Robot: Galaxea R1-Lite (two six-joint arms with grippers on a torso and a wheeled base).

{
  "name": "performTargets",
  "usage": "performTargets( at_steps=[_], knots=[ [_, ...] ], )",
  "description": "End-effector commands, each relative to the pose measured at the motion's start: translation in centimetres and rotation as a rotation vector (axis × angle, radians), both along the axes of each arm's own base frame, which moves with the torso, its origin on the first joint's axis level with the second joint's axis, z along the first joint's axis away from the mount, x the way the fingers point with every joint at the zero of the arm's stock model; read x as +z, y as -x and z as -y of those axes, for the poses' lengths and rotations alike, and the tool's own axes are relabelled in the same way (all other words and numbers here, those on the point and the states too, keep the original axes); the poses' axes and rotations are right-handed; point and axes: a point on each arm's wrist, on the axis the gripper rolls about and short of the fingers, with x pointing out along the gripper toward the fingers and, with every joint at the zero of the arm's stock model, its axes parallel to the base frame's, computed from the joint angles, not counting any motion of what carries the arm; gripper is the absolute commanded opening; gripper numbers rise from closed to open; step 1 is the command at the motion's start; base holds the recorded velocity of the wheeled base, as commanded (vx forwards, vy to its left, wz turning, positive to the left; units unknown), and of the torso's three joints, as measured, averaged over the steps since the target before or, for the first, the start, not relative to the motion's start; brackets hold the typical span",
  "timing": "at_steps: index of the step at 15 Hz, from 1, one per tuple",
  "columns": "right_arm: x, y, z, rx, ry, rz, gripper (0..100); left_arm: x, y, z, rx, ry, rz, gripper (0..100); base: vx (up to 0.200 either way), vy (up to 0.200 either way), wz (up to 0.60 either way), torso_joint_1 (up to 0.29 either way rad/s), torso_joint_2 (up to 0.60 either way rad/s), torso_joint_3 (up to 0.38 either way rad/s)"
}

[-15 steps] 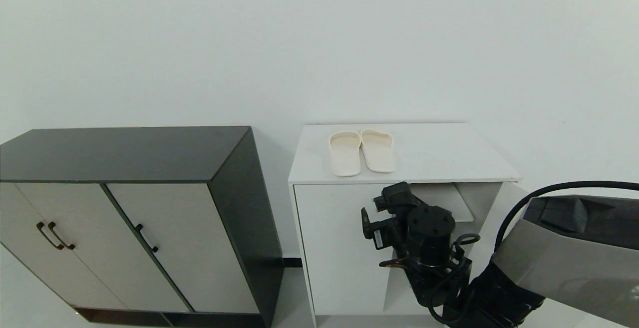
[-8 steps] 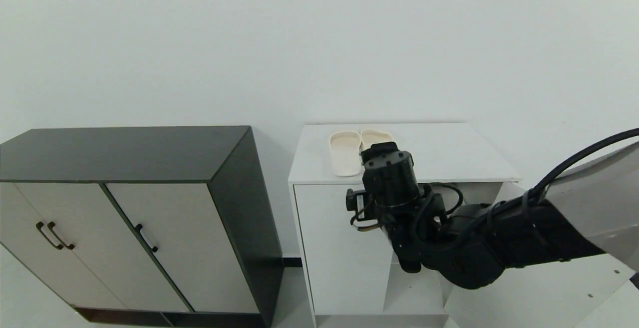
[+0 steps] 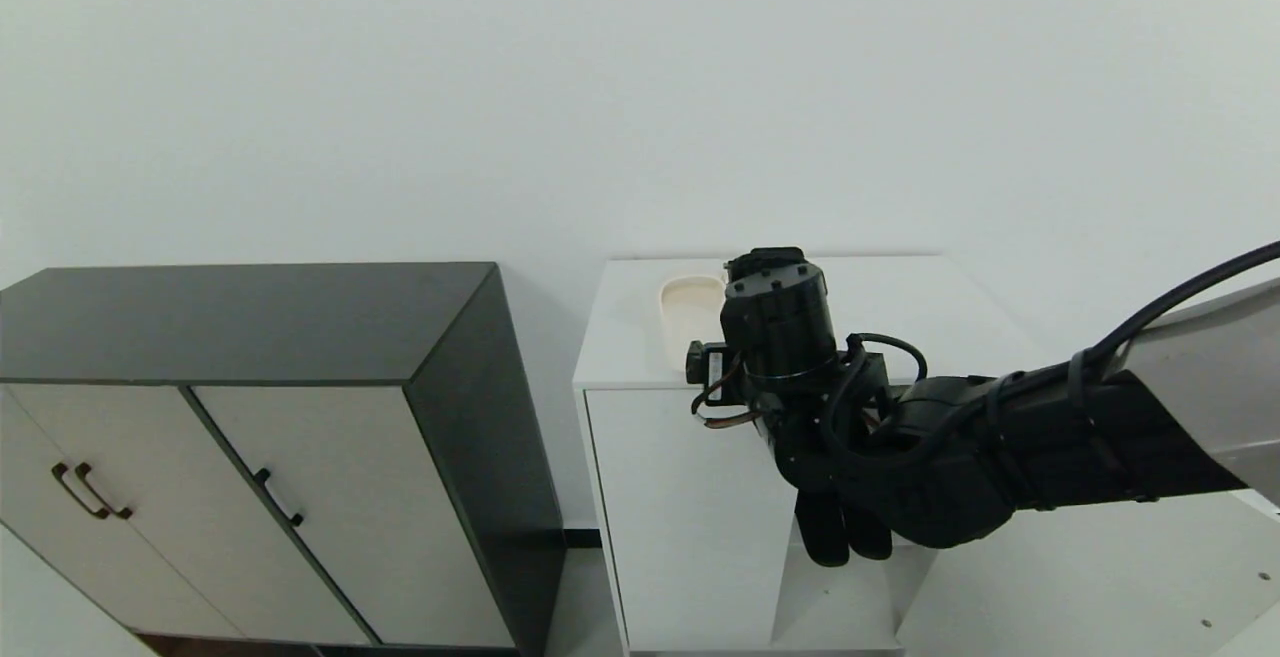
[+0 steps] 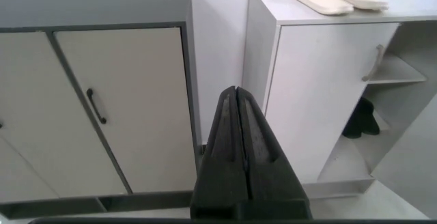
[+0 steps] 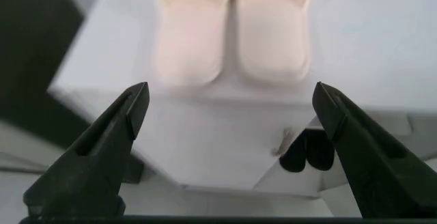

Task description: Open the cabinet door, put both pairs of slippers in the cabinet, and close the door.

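The right end effector (image 5: 230, 98) has its two black fingers spread wide apart and holds nothing. It hovers just above the front edge of the cabinet top, with the pair of cream foam slippers (image 5: 232, 26) framed between the fingers and not yet touched. A second ago it hung low in front of the open compartment; since then it has risen to the top and come in over the slippers' heels. The head camera has also tipped a little, so the slight shift of the furniture is no move of the things.

I judge this to be the start of the second pick. The pair of dark slippers (image 4: 360, 118) already lies low inside the white two-door cabinet (image 3: 690, 497), whose right door (image 3: 1050, 577) stands swung open. The cream pair lies side by side on the left half of the top.

The right arm reaches in from the right, its forearm roughly level across the open compartment and its wrist bent upward. The left end effector (image 4: 236, 98) has its fingers pressed together. It is held low, facing the gap between the white cabinet and the black-topped cabinet with pale doors (image 3: 250, 322).
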Motion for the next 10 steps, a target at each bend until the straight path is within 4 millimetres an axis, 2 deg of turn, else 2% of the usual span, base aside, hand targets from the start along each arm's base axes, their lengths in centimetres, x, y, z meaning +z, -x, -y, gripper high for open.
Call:
performTargets(
  at_steps=[1, 3, 8, 10],
  knots=[
    [-0.7, -0.5, 0.0, -0.009, 0.006, -0.005, 100, 0.0, 0.0, 0.0, 0.000, 0.000, 0.001, 0, 0.200, 0.000, 0.00, 0.007, 0.01, -0.002],
    [-1.1, -0.8, -0.1, -0.010, 0.002, -0.002, 100, 0.0, 0.0, 0.0, 0.000, 0.000, 0.000, 0, 0.200, 0.000, 0.00, 0.012, 0.00, 0.007],
    [-3.5, -1.3, -0.5, -0.004, 0.019, -0.006, 100, 0.0, 0.0, 0.0, 0.000, 0.001, 0.001, 0, 0.200, 0.000, 0.00, 0.003, 0.00, 0.006],
    [-3.9, -2.2, -0.1, 0.004, 0.034, 0.006, 100, 0.0, 0.0, 0.0, 0.002, 0.001, 0.001, 0, 0.000, 0.000, 0.00, 0.000, 0.00, 0.000]
  ],
)
